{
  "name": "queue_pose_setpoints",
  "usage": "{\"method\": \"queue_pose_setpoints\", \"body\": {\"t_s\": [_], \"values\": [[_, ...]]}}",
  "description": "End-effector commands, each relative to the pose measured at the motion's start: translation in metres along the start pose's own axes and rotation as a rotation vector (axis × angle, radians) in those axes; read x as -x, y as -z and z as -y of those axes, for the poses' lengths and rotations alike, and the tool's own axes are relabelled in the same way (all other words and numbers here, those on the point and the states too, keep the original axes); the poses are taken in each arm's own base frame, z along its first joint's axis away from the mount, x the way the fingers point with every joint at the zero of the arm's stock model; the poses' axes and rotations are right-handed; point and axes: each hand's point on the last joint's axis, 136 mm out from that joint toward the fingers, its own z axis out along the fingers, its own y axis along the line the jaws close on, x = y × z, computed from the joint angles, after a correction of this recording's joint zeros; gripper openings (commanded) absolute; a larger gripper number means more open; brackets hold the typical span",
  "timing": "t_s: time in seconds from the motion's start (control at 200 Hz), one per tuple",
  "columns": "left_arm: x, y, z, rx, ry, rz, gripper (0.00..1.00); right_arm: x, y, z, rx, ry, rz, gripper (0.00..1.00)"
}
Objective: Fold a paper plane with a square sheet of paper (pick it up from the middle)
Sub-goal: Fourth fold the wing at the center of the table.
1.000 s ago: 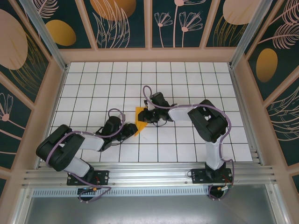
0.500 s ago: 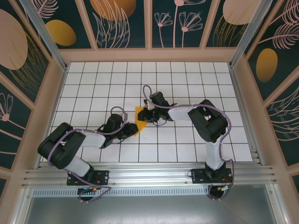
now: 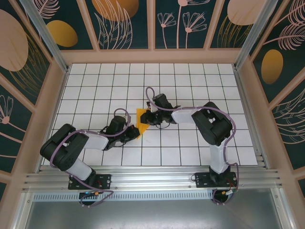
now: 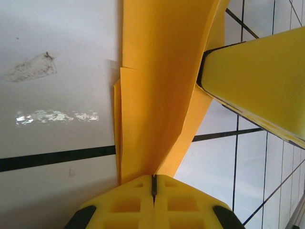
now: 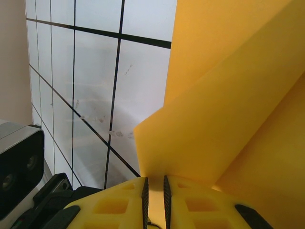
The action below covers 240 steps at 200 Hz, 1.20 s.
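The square sheet of paper [image 3: 141, 120] is orange-yellow and partly folded into a narrow pointed shape, held just over the white grid between both grippers. My left gripper [image 3: 134, 132] is at its near-left end. In the left wrist view the layered paper [image 4: 157, 86] runs straight out of my left gripper [image 4: 153, 183], whose jaws are shut on it. My right gripper [image 3: 149, 118] meets the paper from the right. In the right wrist view a flap of the paper [image 5: 224, 95] goes down into the narrow slot of my right gripper [image 5: 154, 191]. One right finger [image 4: 257, 81] presses against the paper's side.
The white grid table [image 3: 200, 81] is bounded by wooden walls with a dark floral pattern [image 3: 119, 19]. The left arm's wrist camera [image 5: 19, 157] sits close by at the lower left of the right wrist view. Smudges mark the tile [image 4: 31, 69] beside the paper.
The left arm has edged up and to the right, closer to the paper. The right arm and the paper have barely moved.
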Motion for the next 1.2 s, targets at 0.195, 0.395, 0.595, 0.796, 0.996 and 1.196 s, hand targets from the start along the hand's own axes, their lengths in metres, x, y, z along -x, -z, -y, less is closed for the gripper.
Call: {"method": "queue_pose_setpoints", "body": {"t_s": [0.195,0.395,0.595,0.796,0.996,1.196], "values": [[-0.005,-0.007,-0.017,0.041,0.001,0.002,0.00,0.019,0.030,-0.002,-0.057,0.047,0.094,0.23],[-0.007,-0.010,-0.011,0.002,-0.006,-0.014,0.00,0.023,0.046,0.018,-0.124,0.013,0.143,0.23],[-0.008,-0.014,-0.006,-0.024,-0.028,-0.035,0.00,0.020,0.037,0.040,-0.208,-0.036,0.119,0.13],[-0.010,-0.018,0.005,-0.079,-0.051,-0.063,0.00,0.013,0.026,0.054,-0.243,-0.049,0.068,0.13],[-0.017,-0.026,0.006,-0.097,-0.072,-0.114,0.00,0.004,0.031,0.079,-0.361,-0.062,0.044,0.12],[-0.020,-0.029,0.013,-0.127,-0.100,-0.141,0.00,-0.015,0.052,0.087,-0.418,-0.090,0.061,0.11]]}}
